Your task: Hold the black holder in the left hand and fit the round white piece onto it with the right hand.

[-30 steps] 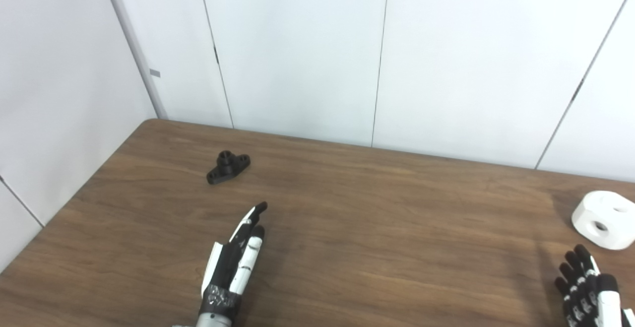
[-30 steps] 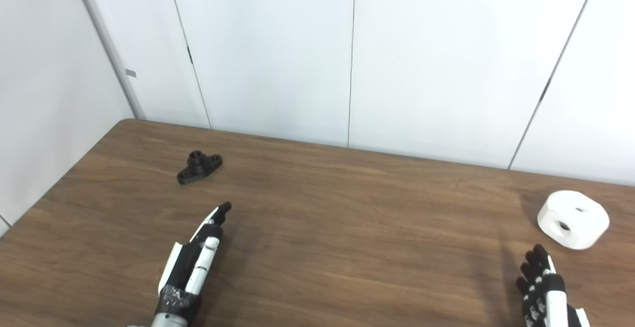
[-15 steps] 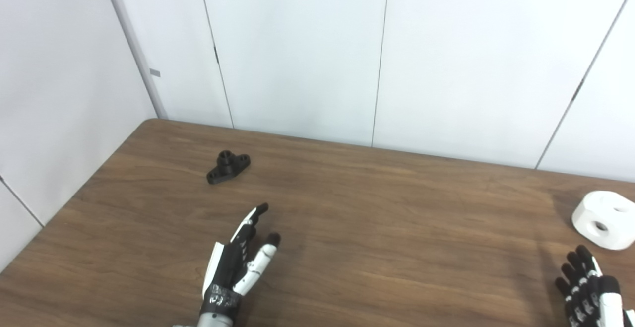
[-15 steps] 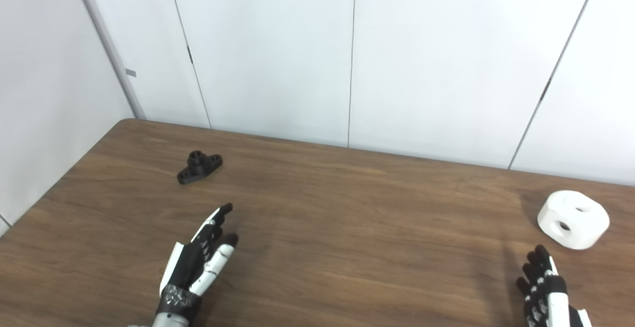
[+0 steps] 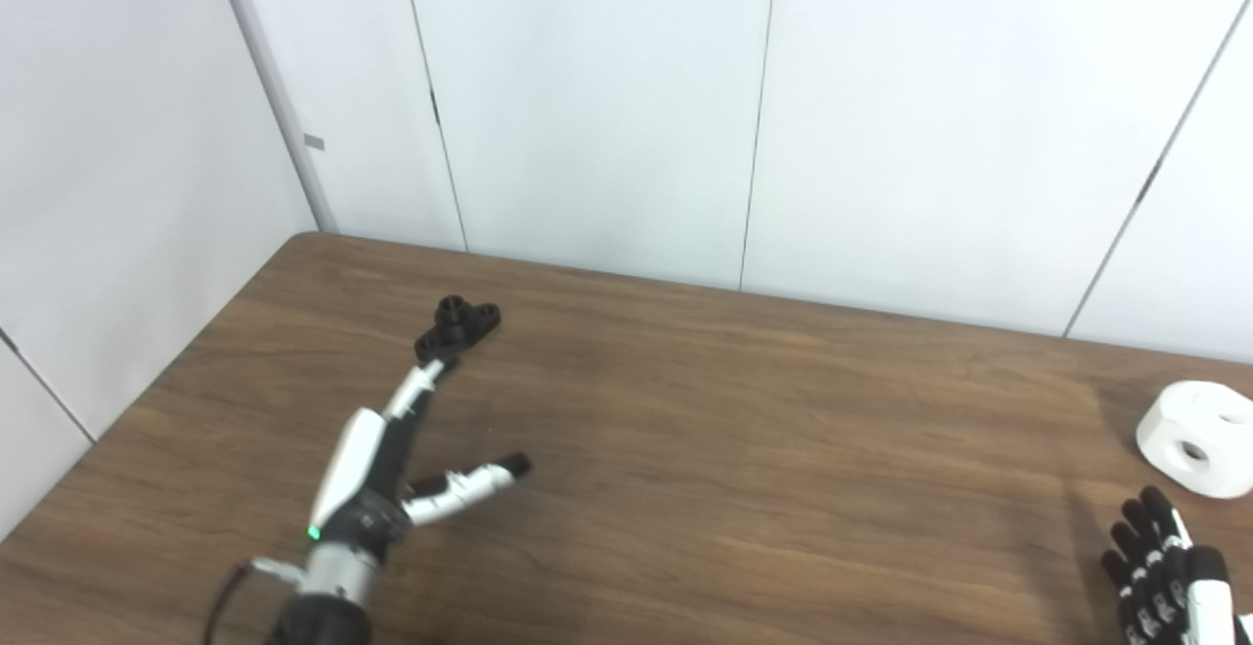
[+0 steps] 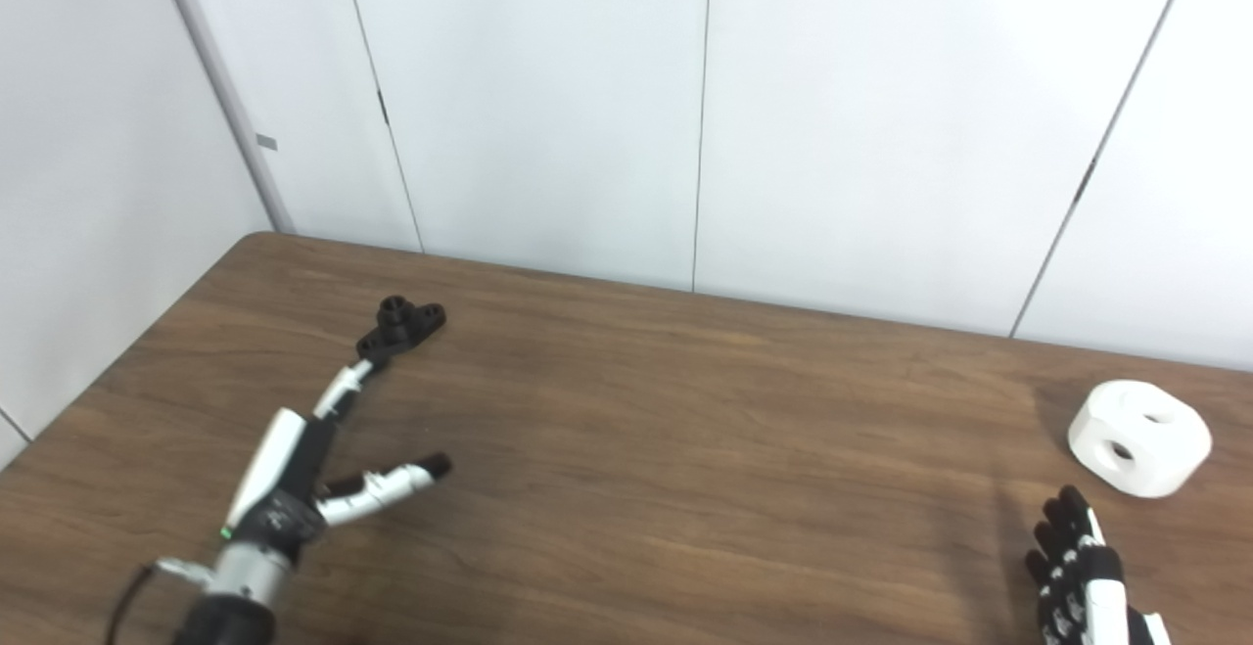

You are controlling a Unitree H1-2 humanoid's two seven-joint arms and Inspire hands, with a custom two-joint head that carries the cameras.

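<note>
The left hand (image 5: 377, 474) is stretched out flat toward the black holder (image 5: 457, 327), fingers extended and the thumb splayed wide to the side, holding nothing. Its fingertips (image 5: 431, 371) sit right at the holder's near end; whether they touch it cannot be told. The holder lies on the table (image 5: 744, 449) near the far left corner, a flat bar with a raised round boss at its middle and holes at both ends.

The step in hand looks like the approach to the first grasp. To do it well, the left hand likely needs to go a little farther so the holder sits between thumb and fingers, not merely ahead of the tips. A push from the fingertips could slide the small, light part along the smooth wood toward the table's far edge. Closing across the narrow width of the bar, with the boss left free and facing up, would keep the mating feature clear for the white piece.

The round white piece (image 6: 1138, 437) rests well away from the holder, by the table's right edge, with a hole in its side facing the cameras. The right hand (image 6: 1082, 572) waits just short of it at the picture's bottom edge, fingers extended and apart, empty.
</note>
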